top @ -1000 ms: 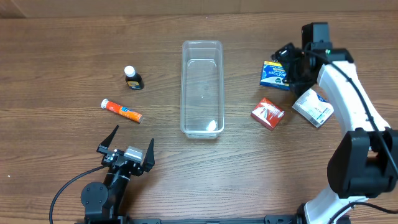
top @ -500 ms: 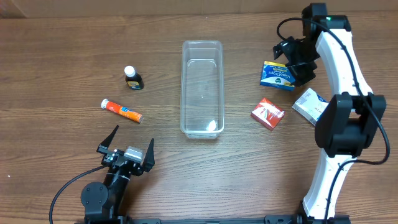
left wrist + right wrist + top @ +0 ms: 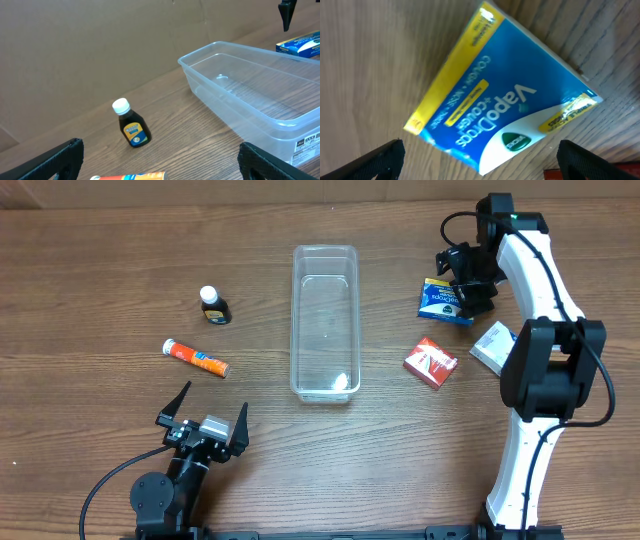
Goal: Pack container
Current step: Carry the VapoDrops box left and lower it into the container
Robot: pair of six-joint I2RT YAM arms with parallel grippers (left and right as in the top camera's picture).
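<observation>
The clear plastic container (image 3: 324, 323) lies empty at the table's middle; it also shows in the left wrist view (image 3: 250, 105). A blue and yellow VapoDrops box (image 3: 443, 302) lies right of it and fills the right wrist view (image 3: 500, 95). My right gripper (image 3: 466, 282) hangs open just above this box, fingers spread to either side, not touching it. A red box (image 3: 431, 361) and a white box (image 3: 493, 347) lie nearby. My left gripper (image 3: 203, 423) is open and empty near the front edge. A dark bottle (image 3: 213, 305) and an orange tube (image 3: 196, 358) lie on the left.
The bottle (image 3: 131, 126) and the tube's end (image 3: 131, 176) show in the left wrist view. A brown cardboard wall (image 3: 100, 45) stands behind the table.
My right arm has swung toward the far edge and shifted slightly left over the blue box. The left arm and all objects are unchanged.
</observation>
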